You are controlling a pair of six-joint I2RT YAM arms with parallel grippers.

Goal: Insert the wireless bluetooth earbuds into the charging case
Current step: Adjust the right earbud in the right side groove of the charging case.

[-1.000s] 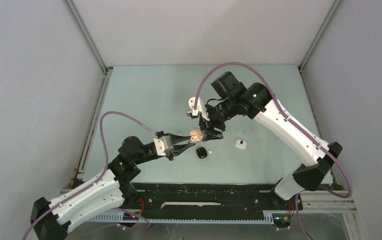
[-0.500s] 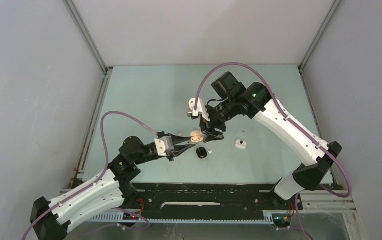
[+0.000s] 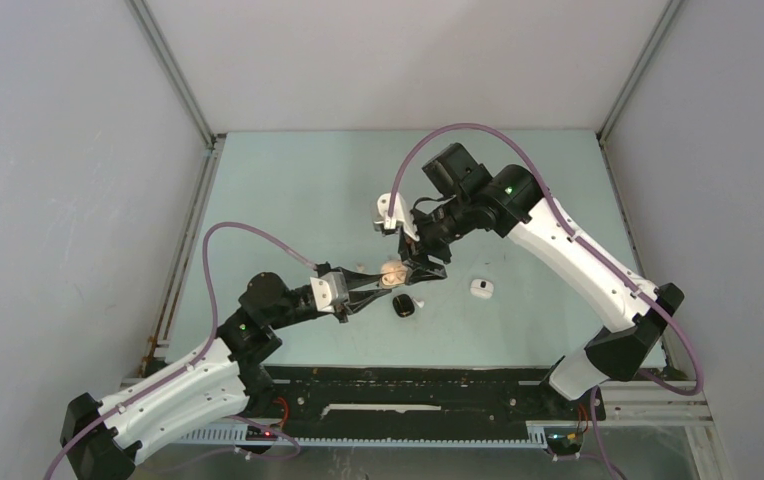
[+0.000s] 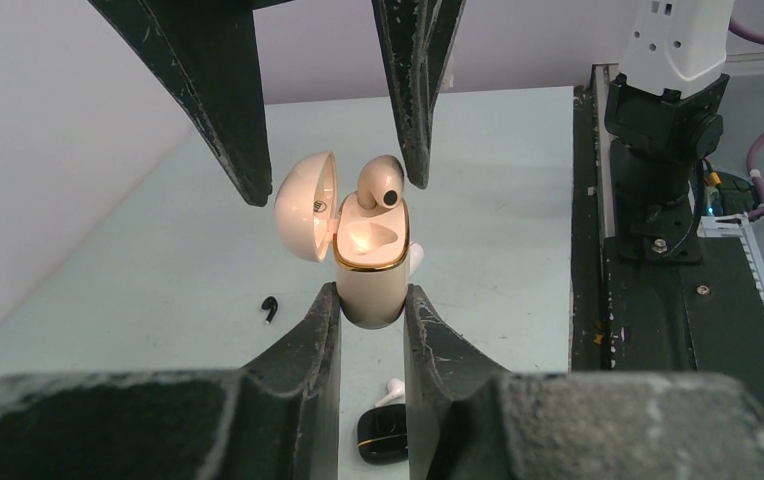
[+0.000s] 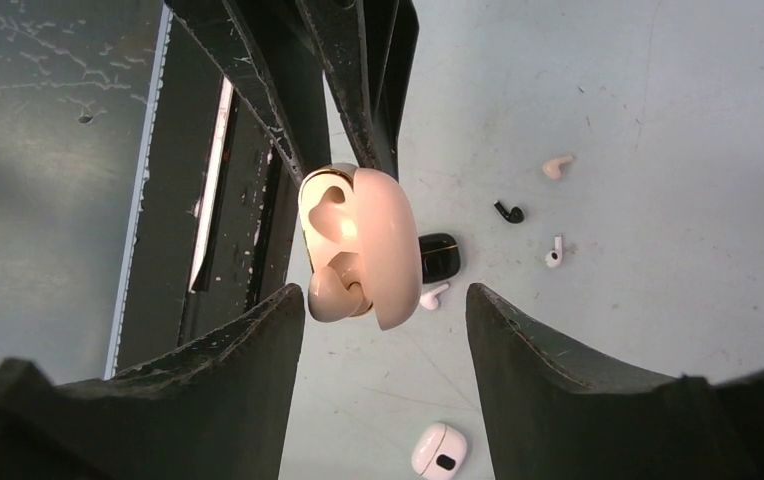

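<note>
1. The left tool point(image 4: 371, 296) is clamped on the body of the beige charging case point(image 4: 370, 270). It holds the case upright and clear of the counter point(image 4: 518, 200). The lid point(image 4: 306, 205) hangs open to one side.
2. The right tool point(image 5: 386, 297) stands with its jaws apart, directly above the left tool's load. One finger flanks the open lid and the other flanks the bud. I cannot tell whether either finger touches anything.
3. One beige earbud point(image 4: 381, 185) sits stem-down in a well of the case, between the right tool's fingers. Its head is well proud of the gold rim, and the well beside it is empty.
4. Over the last second I see almost no change: both arms keep their posture, and the bud stands as proud as it did. I judge that it is released but not seated, so it needs a downward press before the lid can close.
5. On the counter below both tools lie a black case point(image 5: 438, 257) and a white case point(image 5: 438, 450). Loose there too are a black bud point(image 5: 508, 212), two white buds point(image 5: 554, 252) and a second beige bud point(image 5: 557, 166). I judge most of the task still outstanding.
</note>
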